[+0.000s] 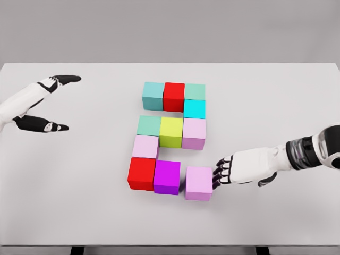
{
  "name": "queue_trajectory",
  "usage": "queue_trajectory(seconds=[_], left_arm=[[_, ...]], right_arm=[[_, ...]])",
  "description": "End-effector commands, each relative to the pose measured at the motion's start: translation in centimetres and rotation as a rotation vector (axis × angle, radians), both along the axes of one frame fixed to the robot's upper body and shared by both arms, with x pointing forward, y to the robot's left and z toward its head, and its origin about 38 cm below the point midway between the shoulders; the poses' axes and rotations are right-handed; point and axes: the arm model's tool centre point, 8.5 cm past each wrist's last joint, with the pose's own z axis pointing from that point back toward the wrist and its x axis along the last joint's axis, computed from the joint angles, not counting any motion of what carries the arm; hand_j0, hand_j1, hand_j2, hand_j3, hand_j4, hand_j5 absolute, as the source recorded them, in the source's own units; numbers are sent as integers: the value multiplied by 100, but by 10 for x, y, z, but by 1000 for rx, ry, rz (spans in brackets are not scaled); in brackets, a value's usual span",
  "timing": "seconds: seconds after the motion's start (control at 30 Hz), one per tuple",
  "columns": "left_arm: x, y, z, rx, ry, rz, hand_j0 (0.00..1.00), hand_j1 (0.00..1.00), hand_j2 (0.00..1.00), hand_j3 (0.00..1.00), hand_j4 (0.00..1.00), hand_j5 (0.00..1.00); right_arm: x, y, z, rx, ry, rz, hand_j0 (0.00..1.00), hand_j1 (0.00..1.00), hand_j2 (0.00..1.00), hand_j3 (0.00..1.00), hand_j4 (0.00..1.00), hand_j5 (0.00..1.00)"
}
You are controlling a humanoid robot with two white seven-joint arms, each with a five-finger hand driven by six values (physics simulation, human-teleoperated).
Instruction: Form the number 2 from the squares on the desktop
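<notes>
Pressing curled fingertips (218, 175) against a pink block (198, 183), the right hand (234, 170) nudges it toward the purple block (167, 177), completing the 2's base, while the left hand (45, 103) rests open.

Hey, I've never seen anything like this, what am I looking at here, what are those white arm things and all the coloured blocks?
This is a computer-simulated robot, seen from a camera on its head, looking down at a white table. The white arms are its own. The left robot hand rests open at the left, holding nothing. The right robot hand has its fingertips against a pink cube at the lower right. The coloured cubes are laid out almost as a number 2: a top row, a middle row and a bottom row with links between. The pink cube sits slightly apart from the purple cube, so the bottom row is not quite closed.
</notes>
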Motion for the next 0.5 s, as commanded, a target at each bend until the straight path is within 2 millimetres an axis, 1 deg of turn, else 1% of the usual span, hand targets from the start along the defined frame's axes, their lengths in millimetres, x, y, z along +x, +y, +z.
queue_trajectory(seconds=[0.0,0.23,0.47], left_arm=[[1,0,1,-28,-8,10,100,100,100,100,100,100],[0,6,-3,-10,-1,29,100,100,100,100,100,100],[0,6,-3,-6,-2,31,100,100,100,100,100,100]], right_arm=[[0,3,0,12,8,1,100,100,100,100,100,100],[-2,6,-3,13,18,9,100,100,100,100,100,100],[-1,7,-1,24,22,7,100,100,100,100,100,100]])
